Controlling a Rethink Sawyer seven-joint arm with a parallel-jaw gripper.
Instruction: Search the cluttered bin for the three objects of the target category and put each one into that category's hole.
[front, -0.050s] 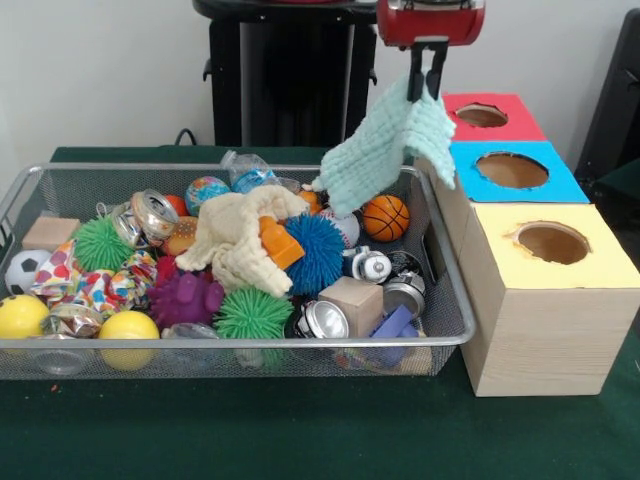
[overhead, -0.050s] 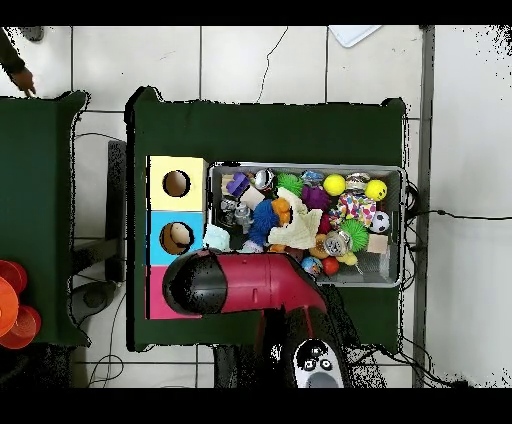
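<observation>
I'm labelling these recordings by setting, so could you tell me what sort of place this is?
Probably a robotics lab: a green-covered table on a tiled floor, a wire bin of toys, and coloured sorting boxes with holes.

front and overhead, shared bin (front, -0.050s: 452, 335)

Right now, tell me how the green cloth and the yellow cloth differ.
The green cloth hangs pinched by the gripper; the yellow cloth lies in the basket.
The green cloth is pale mint; the yellow cloth is cream yellow.
The green cloth hangs beside the blue hole, its lower end on the toys; the yellow cloth is draped over them, partly covering an orange block.
Both are soft, crumpled cloths.
</observation>
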